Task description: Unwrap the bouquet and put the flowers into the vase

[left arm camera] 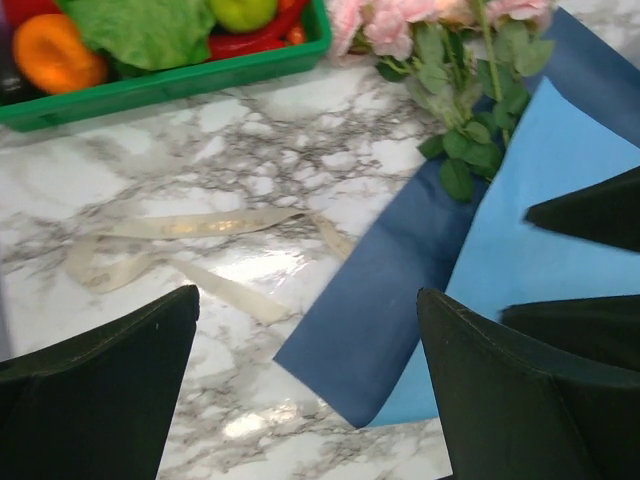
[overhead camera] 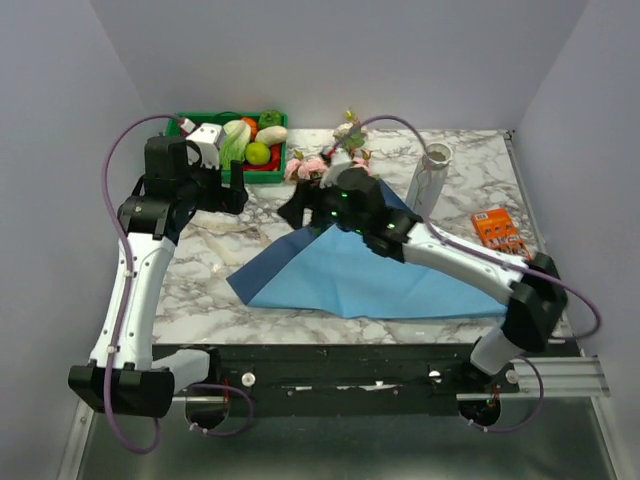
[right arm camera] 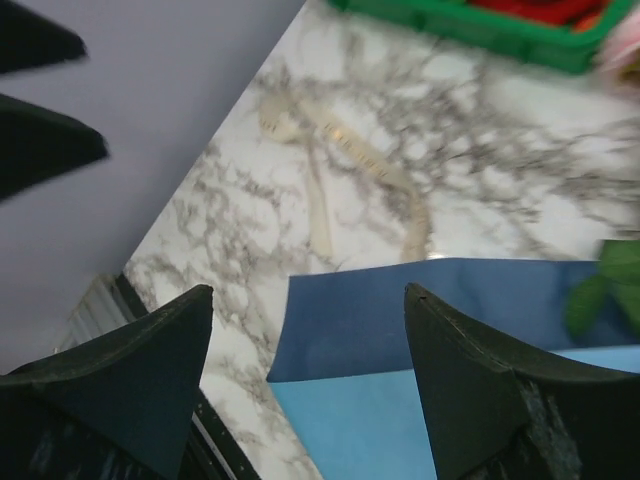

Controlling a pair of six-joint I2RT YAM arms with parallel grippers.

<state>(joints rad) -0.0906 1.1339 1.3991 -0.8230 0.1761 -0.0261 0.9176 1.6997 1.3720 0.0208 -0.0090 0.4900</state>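
pink, cream and peach roses on green stems [left arm camera: 450,90]: lying flat, ahead and to the right of the left claw's tips; blooms pointing off the wrap's far corner toward the crate, leafy stems resting on the wrap, probably because the wrap is opened out under them; none standing in the vase.
large two-tone blue paper sheet [overhead camera: 360,275]: lying spread on the table directly under the right claw, darker face turned up along its left edge; opened flat, judging by the lie, to bare the stems for picking.
flat beige ribbon [left arm camera: 200,225]: lying loose on the marble just ahead of the left claw and left of the sheet, touching no flower; binding nothing now, so the untying appearing done.
right claw [right arm camera: 307,290]: hanging above the sheet's darker edge with fingers spread wide, gripping nothing; sitting close to the stems, likely for reaching them next.
left claw [left arm camera: 310,291]: hovering over bare marble beside the sheet's dark edge, fingers fully apart, holding nothing; moving, clear of the right arm.
narrow whitish-grey vase with flared rim [overhead camera: 430,185]: standing upright, well to the right of the right claw beyond its forearm, apart from the roses; mouth facing up and taking no stems yet.
green plastic crate of toy vegetables [left arm camera: 170,85]: sitting farther ahead of the left claw, near the blooms; playing no part.
small orange packet [overhead camera: 497,228]: lying right of the vase, far from both claws.
white-and-grey marble table [overhead camera: 200,280]: carrying everything.
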